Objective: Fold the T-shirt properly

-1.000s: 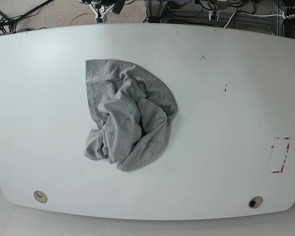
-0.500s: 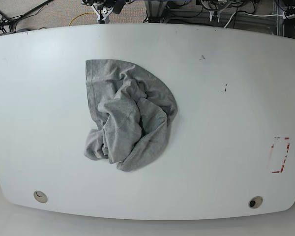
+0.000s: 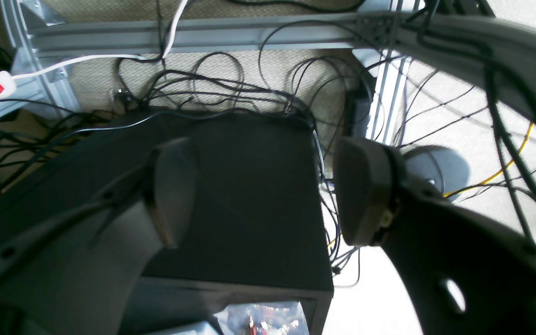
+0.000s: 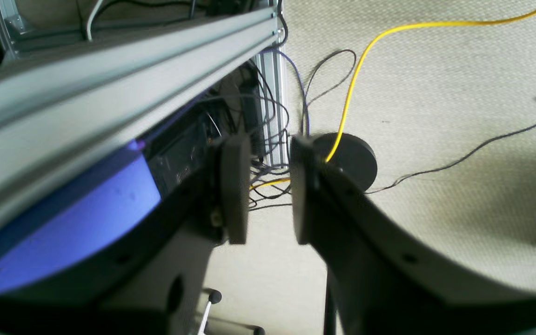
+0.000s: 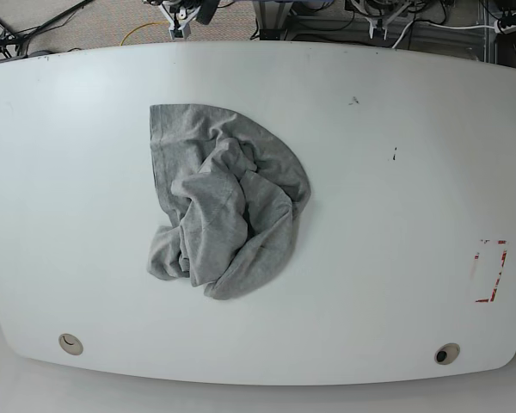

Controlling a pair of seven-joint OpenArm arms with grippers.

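Observation:
The T-shirt [image 5: 224, 202] is a light grey crumpled heap left of the middle of the white table [image 5: 396, 215], with its folds bunched over one another and no lettering showing. Neither gripper is near it. In the left wrist view my left gripper [image 3: 263, 195] stands partly open with nothing between its fingers, over a dark box and cables on the floor. My right gripper [image 4: 268, 186] shows a narrow empty gap between its pads, above carpet and a yellow cable.
A red dashed rectangle [image 5: 492, 271] marks the table's right edge. Two round holes [image 5: 70, 344] [image 5: 447, 354] sit near the front edge. Aluminium frame rails [image 4: 123, 56] and tangled cables [image 3: 231, 88] lie behind the table.

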